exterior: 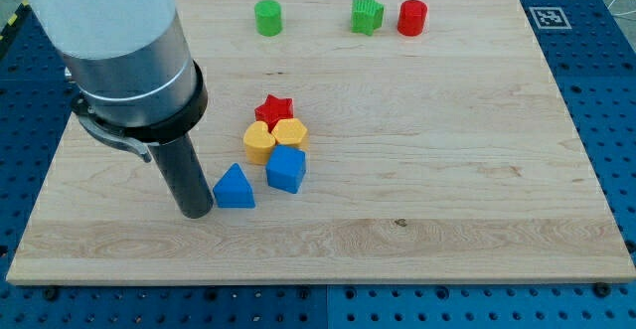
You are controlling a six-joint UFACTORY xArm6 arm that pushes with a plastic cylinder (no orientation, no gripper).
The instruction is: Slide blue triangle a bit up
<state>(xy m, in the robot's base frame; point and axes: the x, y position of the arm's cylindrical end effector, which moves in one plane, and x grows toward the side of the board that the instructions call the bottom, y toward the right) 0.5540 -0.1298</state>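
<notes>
The blue triangle [235,188] lies on the wooden board [447,170], left of centre and towards the view's bottom. My tip [196,213] rests on the board just left of the triangle, touching or nearly touching its lower left side. A blue cube [286,169] sits right of the triangle, a small gap apart.
Above the blue cube, a yellow heart [259,142], a yellow block [291,134] and a red star [275,109] cluster together. Near the view's top stand a green cylinder [268,17], a green star [367,16] and a red cylinder [412,17].
</notes>
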